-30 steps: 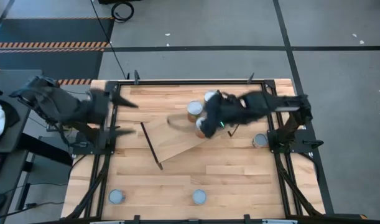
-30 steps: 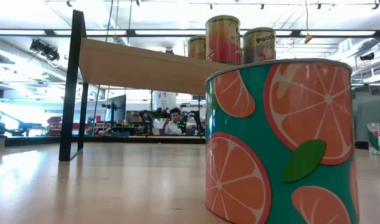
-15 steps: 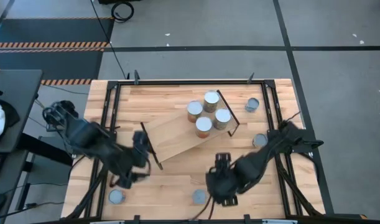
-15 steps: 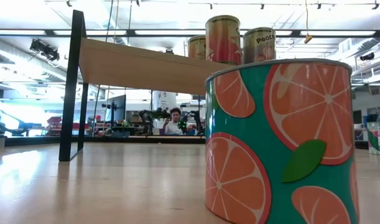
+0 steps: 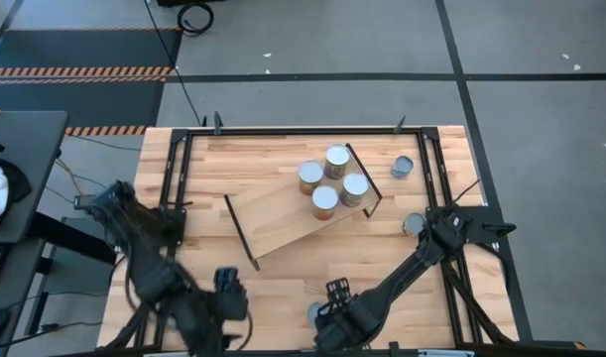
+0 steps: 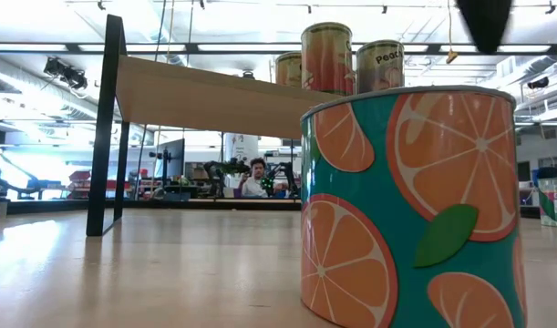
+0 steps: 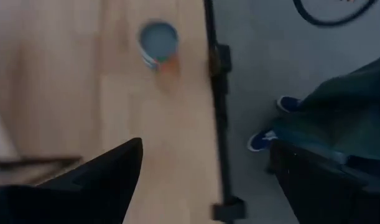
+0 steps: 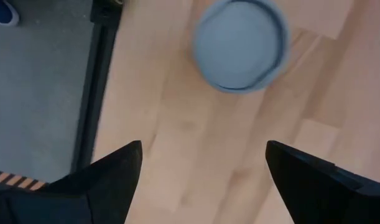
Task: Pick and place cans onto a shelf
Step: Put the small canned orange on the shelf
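The shelf, a light-wood plank on black rod frames, stands aslant mid-table with several cans on its right end; the low view shows them on the plank. My right gripper is open above a grey-topped can at the near edge's middle, the orange-printed can in the low view. My left gripper is open near the front left, above the table, with that same grey-topped can ahead of it. Neither gripper holds anything.
Two more cans stand on the table at the right, one at the far right and one right of the shelf. The table's black frame rail runs along the edge. A person's shoes and trouser leg show beyond it.
My right gripper has swung from above the cans on the shelf toward the table's near edge, to the can at the front middle. My left gripper has swung from the far left toward the near edge at the front left. The cans on the shelf have stayed put.
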Tool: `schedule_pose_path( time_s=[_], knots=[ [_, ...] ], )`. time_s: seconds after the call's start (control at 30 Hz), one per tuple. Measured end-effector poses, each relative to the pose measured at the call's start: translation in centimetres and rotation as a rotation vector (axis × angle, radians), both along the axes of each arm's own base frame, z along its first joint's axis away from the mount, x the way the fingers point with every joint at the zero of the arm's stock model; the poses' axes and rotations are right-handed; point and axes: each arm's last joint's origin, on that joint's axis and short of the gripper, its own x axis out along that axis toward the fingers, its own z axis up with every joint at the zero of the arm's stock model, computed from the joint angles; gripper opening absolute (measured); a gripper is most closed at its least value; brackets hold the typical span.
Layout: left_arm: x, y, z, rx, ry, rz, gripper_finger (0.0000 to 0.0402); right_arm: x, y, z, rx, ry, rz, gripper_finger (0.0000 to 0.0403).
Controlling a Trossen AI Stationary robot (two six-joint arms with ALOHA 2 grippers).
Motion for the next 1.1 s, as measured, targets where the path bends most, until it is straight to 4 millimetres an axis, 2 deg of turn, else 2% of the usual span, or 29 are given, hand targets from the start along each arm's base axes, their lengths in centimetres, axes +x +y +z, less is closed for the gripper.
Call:
schedule_pose_path(
  time_s=[0.2,0.37,0.47,0.63,0.83,0.97,1.1],
  knots=[
    [-1.5,-3.9,-2.5,-0.036,0.033,0.128,0.0357,-1.1,1.6,0.3,-0.013,-0.07,-0.094,0.0349],
    [-1.9,-6.2,-4.3,-0.063,0.008,0.225,0.0357,-1.5,2.4,0.2,-0.005,-0.104,-0.157,0.0349],
    [-2.0,-7.4,-5.4,-0.033,-0.045,0.262,0.0357,-1.6,2.7,-0.5,-0.022,-0.14,-0.199,0.0348],
    [-1.6,-8.7,-7.9,0.059,-0.089,0.281,0.0357,-1.4,3.0,-2.6,-0.012,-0.16,-0.167,0.0348],
    [-0.4,-9.8,-11.2,0.131,-0.055,0.264,0.0357,-0.9,1.5,-5.3,-0.041,-0.108,-0.141,0.0348],
    [0.7,-9.8,-12.6,0.157,-0.037,0.282,0.0357,0.5,0.9,-6.2,0.018,-0.136,-0.06,0.0348],
    [2.0,-9.4,-13.3,0.149,-0.033,0.31,0.0357,2.2,-0.3,-6.3,0.045,-0.195,-0.024,0.0348]
  ],
)
